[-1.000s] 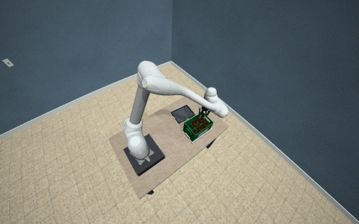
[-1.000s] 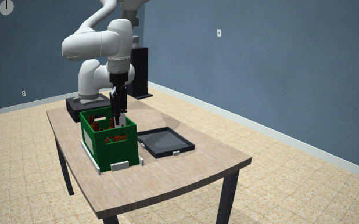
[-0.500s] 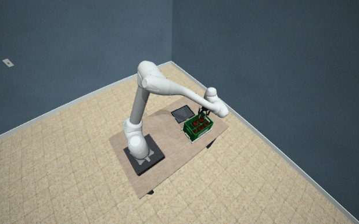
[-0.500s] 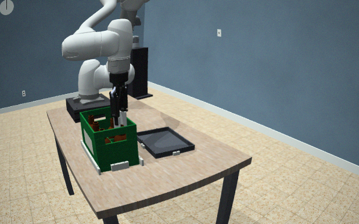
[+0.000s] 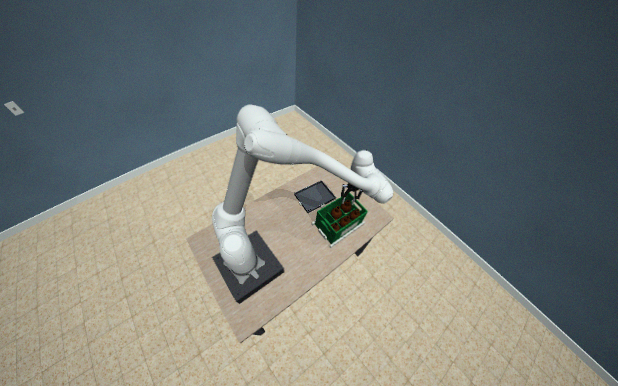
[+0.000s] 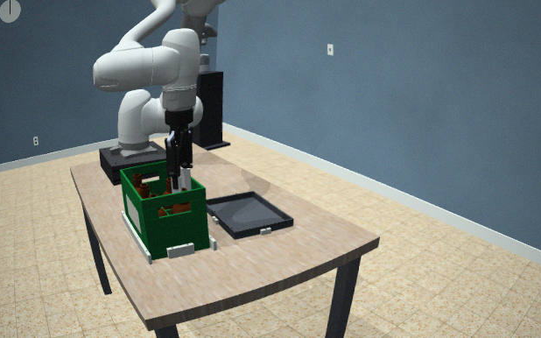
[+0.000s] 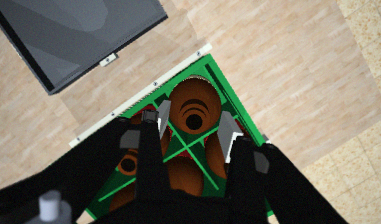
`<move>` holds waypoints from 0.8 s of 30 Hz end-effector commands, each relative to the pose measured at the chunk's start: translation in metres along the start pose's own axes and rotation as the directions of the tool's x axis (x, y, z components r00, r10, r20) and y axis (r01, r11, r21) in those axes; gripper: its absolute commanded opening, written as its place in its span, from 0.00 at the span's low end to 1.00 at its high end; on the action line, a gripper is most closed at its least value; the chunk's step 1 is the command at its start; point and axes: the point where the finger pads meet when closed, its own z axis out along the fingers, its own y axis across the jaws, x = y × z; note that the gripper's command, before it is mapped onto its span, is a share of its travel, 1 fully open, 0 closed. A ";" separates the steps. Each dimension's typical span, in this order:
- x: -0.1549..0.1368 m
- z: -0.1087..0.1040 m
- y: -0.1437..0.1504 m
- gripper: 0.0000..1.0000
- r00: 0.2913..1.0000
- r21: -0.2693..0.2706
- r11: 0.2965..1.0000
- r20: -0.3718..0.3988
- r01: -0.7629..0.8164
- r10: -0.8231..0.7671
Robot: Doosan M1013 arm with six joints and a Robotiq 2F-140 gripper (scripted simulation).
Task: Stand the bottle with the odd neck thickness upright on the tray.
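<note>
1. The gripper (image 5: 349, 201) (image 6: 181, 186) (image 7: 194, 117) is pointing down over the green crate (image 5: 336, 234) (image 6: 176, 234) (image 7: 236, 100), its jaws standing partly open and gripping nothing.
2. Its fingertips are straddling the neck of one brown bottle (image 5: 346, 206) (image 6: 181, 207) (image 7: 196, 97), with gaps showing on both sides in the wrist view.
3. That bottle is standing in the crate's corner compartment, near the tray and away from the arm's base.
4. The other bottles (image 5: 336, 213) (image 6: 137, 180) (image 7: 128, 164) are occupying compartments in the same crate.
5. The dark tray (image 5: 314, 195) (image 6: 250, 214) (image 7: 91, 45) is lying flat on the table (image 5: 291, 250) (image 6: 277, 263) (image 7: 291, 65) beside the crate, holding no bottle.
6. White strips (image 6: 137, 236) (image 7: 141, 94) are running along the crate's foot.
</note>
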 end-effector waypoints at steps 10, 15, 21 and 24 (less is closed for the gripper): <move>0.000 0.000 -0.003 0.38 1.000 0.003 1.000 0.001 -0.003 0.003; 0.000 -0.005 -0.003 0.38 1.000 0.003 1.000 0.001 -0.003 0.003; 0.000 -0.021 -0.003 0.38 1.000 0.003 1.000 0.001 -0.003 0.003; 0.000 -0.031 -0.002 0.38 1.000 0.003 1.000 0.001 -0.003 0.003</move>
